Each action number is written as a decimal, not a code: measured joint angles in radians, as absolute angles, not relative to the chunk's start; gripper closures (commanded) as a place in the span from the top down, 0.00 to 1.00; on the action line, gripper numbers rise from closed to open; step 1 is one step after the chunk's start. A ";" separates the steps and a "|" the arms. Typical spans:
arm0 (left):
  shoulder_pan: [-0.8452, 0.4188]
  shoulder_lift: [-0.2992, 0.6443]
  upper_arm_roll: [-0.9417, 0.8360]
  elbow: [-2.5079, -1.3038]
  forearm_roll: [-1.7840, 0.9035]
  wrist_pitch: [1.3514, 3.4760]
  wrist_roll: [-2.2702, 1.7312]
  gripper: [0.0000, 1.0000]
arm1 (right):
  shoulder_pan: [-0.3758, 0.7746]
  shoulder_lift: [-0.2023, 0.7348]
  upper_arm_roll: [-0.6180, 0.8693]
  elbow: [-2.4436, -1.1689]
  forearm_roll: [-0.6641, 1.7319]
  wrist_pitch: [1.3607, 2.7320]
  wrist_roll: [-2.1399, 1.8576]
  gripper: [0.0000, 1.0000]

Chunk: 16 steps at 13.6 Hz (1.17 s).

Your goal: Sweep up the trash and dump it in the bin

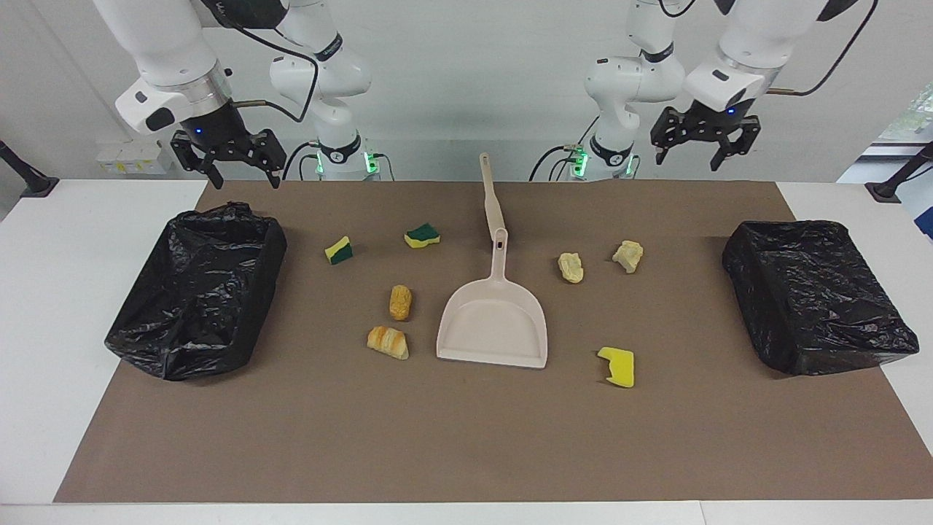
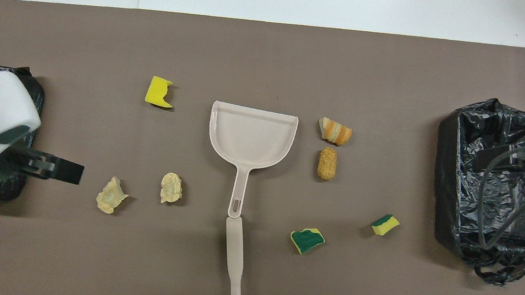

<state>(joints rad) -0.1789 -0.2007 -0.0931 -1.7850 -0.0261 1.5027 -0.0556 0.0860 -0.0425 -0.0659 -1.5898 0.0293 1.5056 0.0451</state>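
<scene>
Raised at the robots' end, both unclenched and empty: left gripper, right gripper. Scattered around the dustpan, nearer to farther: green-yellow sponge scraps, cream lumps, bread pieces, yellow chunk.

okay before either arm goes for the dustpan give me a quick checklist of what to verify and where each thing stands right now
1. Left gripper open, empty, raised near the robots' edge of the mat: ok.
2. Right gripper open, empty, raised beside the bin at its end: ok.
3. Dustpan flat on the brown mat, handle toward the robots, nothing on it: ok.
4. Scraper lies loose, its end at the dustpan's handle: ok.
5. Seven trash scraps lie on the mat, none in the pan: not ok.
6. Second bin at the left arm's end, lined and open: ok.
</scene>
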 measured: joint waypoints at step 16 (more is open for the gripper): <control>-0.748 -0.286 -0.101 -2.386 -0.167 2.045 -0.637 1.00 | 0.440 0.166 -0.058 -1.678 0.120 1.833 0.574 1.00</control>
<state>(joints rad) -0.7483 -0.2855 -0.1006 -2.3863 -0.1674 2.0445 -0.6373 0.4402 0.1658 -0.0580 -1.6777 0.1202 1.8326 0.5743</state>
